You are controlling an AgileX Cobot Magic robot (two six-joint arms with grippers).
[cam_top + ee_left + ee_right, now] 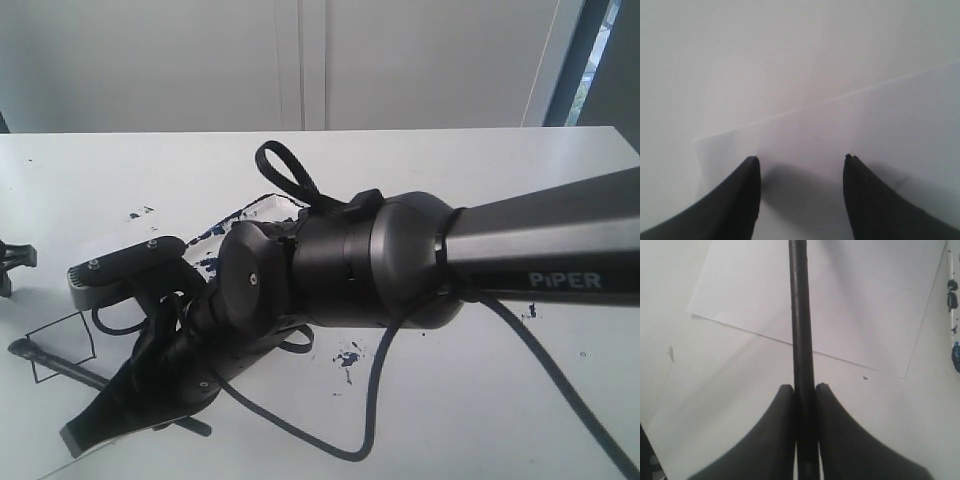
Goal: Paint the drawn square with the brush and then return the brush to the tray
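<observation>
Two grippers: we see one on each arm, one of them loaded and one bare.
Right gripper [804, 387]: its black fingers are closed tight on the handle of the long thin black paintbrush [800, 315], with no gap on either side of the stick.
Left gripper [802, 160]: its two dark fingers stand wide apart with nothing between them, hanging over a flat white sheet of paper [890, 125].
Drawn square [60, 345]: a thin black outline, slightly tilted, its inside plain white.
Paintbrush position: in the exterior view it slants across the near part of the square. Its thicker dark end pokes just past the square's left side, and the other end comes out beyond the right gripper, to the square's right.
Right arm [520, 250]: thick, black and marked PIPER, it reaches in from the right of the square and bends down just beside it.
Tray [240, 212]: a shallow white tray with a dark rim, behind the square and to its right, well apart from it. The arm hides most of it, and blue-black smears show on the visible corner.
Paint splatters [347, 357]: small dark blue spots on the white table [480, 400], right of the square.
Cable [370, 420]: a black cable loops from the arm down to the table, right of the square.
</observation>
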